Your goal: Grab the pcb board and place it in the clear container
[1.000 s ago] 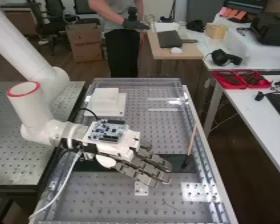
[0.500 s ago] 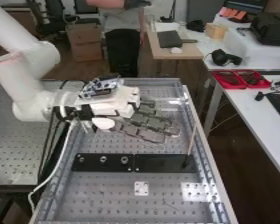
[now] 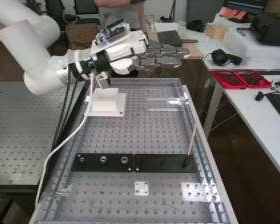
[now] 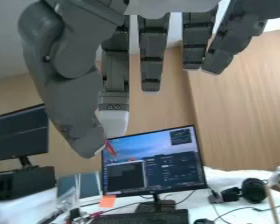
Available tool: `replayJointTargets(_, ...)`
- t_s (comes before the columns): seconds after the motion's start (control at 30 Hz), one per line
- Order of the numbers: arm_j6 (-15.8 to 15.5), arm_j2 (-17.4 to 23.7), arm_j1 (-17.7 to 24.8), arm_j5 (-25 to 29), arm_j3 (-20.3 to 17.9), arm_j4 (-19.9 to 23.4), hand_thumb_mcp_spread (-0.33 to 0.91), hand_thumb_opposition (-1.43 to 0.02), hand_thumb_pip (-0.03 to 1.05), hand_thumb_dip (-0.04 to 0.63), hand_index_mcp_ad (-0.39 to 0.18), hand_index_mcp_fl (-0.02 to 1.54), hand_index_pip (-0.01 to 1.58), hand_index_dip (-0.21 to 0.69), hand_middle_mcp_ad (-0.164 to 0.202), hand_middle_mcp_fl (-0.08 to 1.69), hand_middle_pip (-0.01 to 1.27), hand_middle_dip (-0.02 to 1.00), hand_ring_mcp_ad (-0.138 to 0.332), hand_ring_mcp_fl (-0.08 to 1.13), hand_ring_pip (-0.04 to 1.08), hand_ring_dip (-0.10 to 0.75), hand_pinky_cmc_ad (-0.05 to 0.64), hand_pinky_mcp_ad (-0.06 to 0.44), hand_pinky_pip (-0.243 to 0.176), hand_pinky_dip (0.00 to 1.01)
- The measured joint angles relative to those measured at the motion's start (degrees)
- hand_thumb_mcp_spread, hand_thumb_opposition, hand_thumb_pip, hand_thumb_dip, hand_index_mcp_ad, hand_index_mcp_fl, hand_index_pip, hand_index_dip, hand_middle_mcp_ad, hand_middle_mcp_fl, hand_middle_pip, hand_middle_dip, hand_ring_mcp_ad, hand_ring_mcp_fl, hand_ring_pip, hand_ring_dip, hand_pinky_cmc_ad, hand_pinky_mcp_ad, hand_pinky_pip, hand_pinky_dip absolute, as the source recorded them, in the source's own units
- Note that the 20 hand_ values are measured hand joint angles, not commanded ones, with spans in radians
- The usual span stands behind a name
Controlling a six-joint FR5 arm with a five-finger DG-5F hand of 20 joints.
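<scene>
You have a blue-and-silver circuit board [image 3: 114, 31] in the high view, riding tilted on the white housing at the back of the dark grey hand [image 3: 157, 56]; whether this is the board you are to grab, you cannot tell. Your hand is raised over the far end of the tabletop, and its fingers [image 4: 154, 55] hang straight and apart from one another in the wrist view, with the thick thumb [image 4: 74, 85] beside them. The white jointed arm [image 3: 21, 47] comes in from your upper left, and a white cable [image 3: 69, 137] droops from its wrist to the near left of the bench. Below the hand, on the perforated grey metal tabletop [image 3: 104, 200], you see a white square block [image 3: 106, 100] on a flat white base. Pale glints lie near the far right edge, but you cannot tell whether they belong to a clear container. Closer to you, a flat black bar [image 3: 164, 163] crosses the tabletop, with three round metal fittings on its left part, and a thin wooden stick [image 3: 192, 140] leans by its right end. A small white plate [image 3: 141, 188] lies just on your side of the bar. To your right, a white desk [image 3: 247, 107] carries a red divided tray [image 3: 240, 79] and a black headset [image 3: 225, 57]. Your wrist view also takes in a lit monitor [image 4: 154, 162] behind a black keyboard [image 4: 150, 217].
</scene>
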Motion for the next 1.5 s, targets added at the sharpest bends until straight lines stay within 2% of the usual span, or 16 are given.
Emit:
replayJointTargets(0.33, 5.5, -4.3, 3.9, -2.8, 3.6, -0.6, 0.52, -0.88, 0.51, 0.223, -0.096, 0.56, 1.54, 0.202, 0.061, 0.37, 0.13, 0.19, 0.209, 0.11, 0.1, 0.023, 0.346, 0.183, 0.005, 0.2)
replayJointTargets(0.5, 7.1, -7.1, 5.3, -4.0, 5.2, -1.5, 0.54, -0.87, 0.5, 0.22, -0.096, 0.58, 1.55, 0.22, 0.058, 0.37, 0.13, 0.19, 0.209, 0.11, 0.1, 0.023, 0.346, 0.183, 0.005, 0.2)
replayJointTargets(0.8, 8.2, -11.7, 7.1, -4.4, 6.8, -3.7, 0.54, -0.87, 0.5, 0.22, -0.096, 0.58, 1.55, 0.223, 0.058, 0.37, 0.13, 0.19, 0.209, 0.11, 0.1, 0.023, 0.346, 0.18, 0.005, 0.2)
replayJointTargets(0.97, 8.0, -13.2, 7.7, -4.2, 7.4, -4.6, 0.54, -0.87, 0.5, 0.22, -0.096, 0.58, 1.55, 0.223, 0.058, 0.37, 0.13, 0.19, 0.209, 0.11, 0.1, 0.023, 0.346, 0.183, 0.005, 0.2)
replayJointTargets(1.2, 7.4, -16.6, 8.7, -2.7, 10.0, -7.6, 0.54, -0.87, 0.5, 0.223, -0.096, 0.58, 1.55, 0.223, 0.061, 0.37, 0.13, 0.19, 0.209, 0.11, 0.1, 0.023, 0.346, 0.183, 0.005, 0.2)
replayJointTargets(1.5, 7.9, -18.7, 9.6, -1.5, 12.5, -10.5, 0.54, -0.88, 0.5, 0.223, -0.096, 0.57, 1.55, 0.223, 0.061, 0.37, 0.13, 0.19, 0.209, 0.1, 0.11, 0.023, 0.346, 0.18, 0.002, 0.2)
